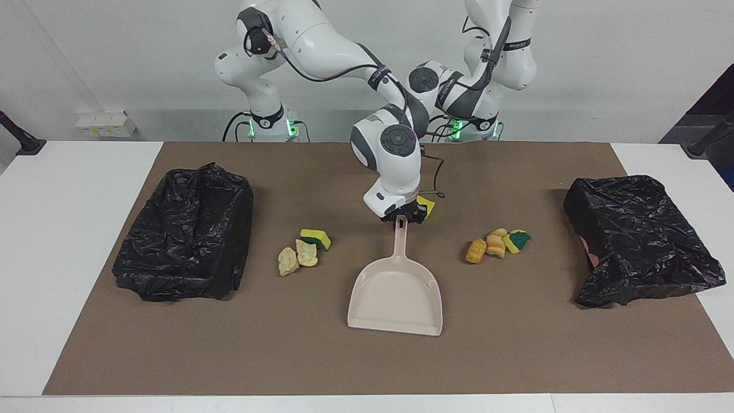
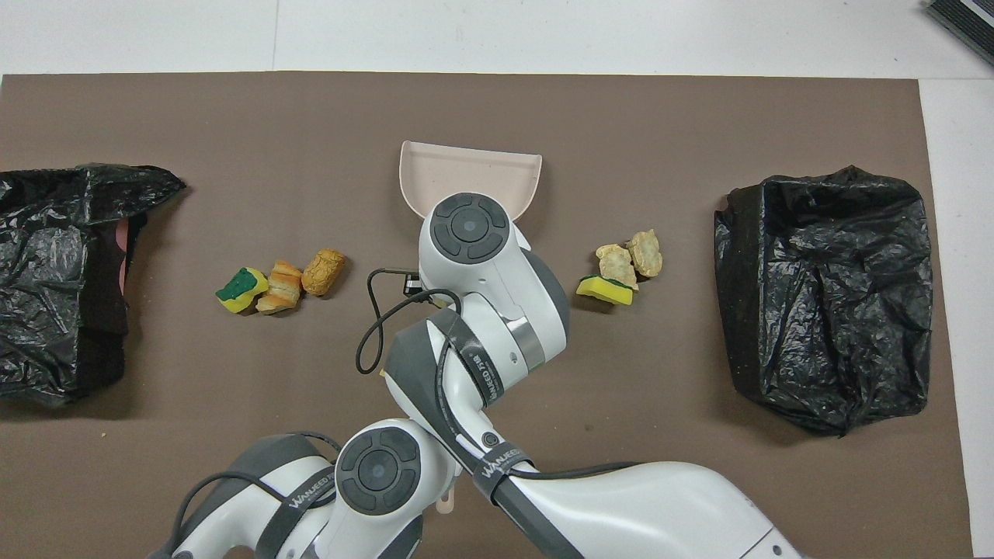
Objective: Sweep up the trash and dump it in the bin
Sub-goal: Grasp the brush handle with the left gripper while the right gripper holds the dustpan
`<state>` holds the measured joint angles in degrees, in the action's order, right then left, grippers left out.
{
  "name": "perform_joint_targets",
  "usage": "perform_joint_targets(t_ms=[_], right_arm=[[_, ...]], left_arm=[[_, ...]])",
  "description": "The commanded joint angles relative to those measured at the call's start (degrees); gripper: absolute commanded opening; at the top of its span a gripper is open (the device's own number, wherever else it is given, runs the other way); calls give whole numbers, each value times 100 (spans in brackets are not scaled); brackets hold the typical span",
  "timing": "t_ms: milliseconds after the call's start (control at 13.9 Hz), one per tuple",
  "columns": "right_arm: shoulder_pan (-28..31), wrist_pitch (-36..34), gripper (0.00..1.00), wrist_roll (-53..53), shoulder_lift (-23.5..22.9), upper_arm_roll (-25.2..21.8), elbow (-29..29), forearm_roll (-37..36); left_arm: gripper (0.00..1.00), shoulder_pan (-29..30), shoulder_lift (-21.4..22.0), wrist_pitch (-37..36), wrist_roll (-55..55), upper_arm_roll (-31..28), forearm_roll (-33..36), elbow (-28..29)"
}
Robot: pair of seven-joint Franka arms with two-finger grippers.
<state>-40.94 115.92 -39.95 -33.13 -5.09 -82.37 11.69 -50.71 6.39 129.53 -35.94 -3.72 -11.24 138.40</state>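
Gripping the dustpan (image 1: pixel 395 292) by its handle end, the right gripper (image 1: pixel 403 217) is closed. Left gripper is hidden; it reads closed. Trash scraps (image 1: pixel 302 248) and (image 1: pixel 496 243) lie beside the dustpan, toward each bin (image 1: pixel 183 232).

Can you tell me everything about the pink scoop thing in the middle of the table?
It is a pale pinkish-beige dustpan, smooth like plastic, lying flat on the brown mat midway between the two black-bagged bins. It has a wide shallow pan with low walls, an open lip pointing away from the robots, and a slim handle pointing toward them, with a small hole near its tip. The pan looks empty. The right gripper is shut on the handle's tip. No scraps touch it.
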Motion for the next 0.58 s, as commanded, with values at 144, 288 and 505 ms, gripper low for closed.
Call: perform_joint_targets(t_ms=[144,288,505], right_arm=[[33,219,89,57,307,35,-568,-18],[86,632,98,57,272,35,-587,0],[183,852,97,189,220,26,-578,9]], left_arm=[[0,473,292,-664,35,-24,-71,-207],[0,658,310,-867,96,-33,8,-348],[0,939,310,-912,166,-33,218,-357]])
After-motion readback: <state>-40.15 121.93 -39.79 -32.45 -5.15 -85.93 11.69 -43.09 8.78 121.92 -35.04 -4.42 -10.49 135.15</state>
